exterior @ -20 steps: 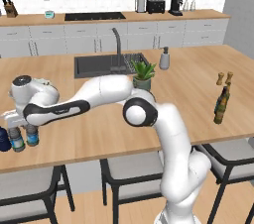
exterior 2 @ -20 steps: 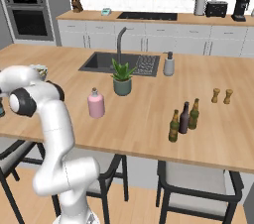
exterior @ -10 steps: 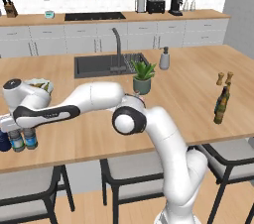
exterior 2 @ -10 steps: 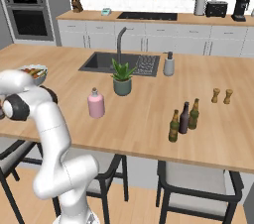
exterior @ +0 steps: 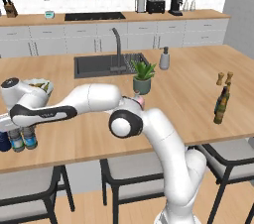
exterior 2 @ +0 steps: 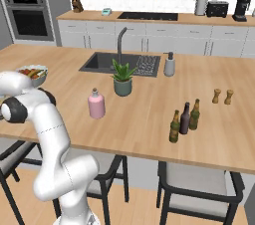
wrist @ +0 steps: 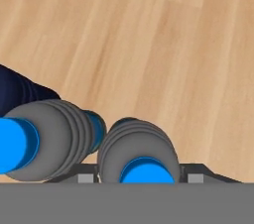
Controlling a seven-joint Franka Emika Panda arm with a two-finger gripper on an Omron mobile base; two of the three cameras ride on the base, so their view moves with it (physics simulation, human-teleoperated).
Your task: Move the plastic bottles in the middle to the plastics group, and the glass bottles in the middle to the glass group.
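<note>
Wooden table (exterior: pixel 188 104), far left: gripper (wrist: pixel 140 179) clamped on water bottle (wrist: pixel 140 156), standing it beside its twin (wrist: pixel 42 139) and navy bottle (wrist: pixel 15 94).

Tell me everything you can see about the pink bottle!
The pink bottle is squat and rounded, with a short narrow neck and a brown stopper on top. It looks smooth and evenly pink. It stands upright on the wooden island counter, near the middle, just in front of the small potted plant and apart from it. Nothing touches it but the counter. In the left base view only its top peeks out behind the robot's arm.
</note>
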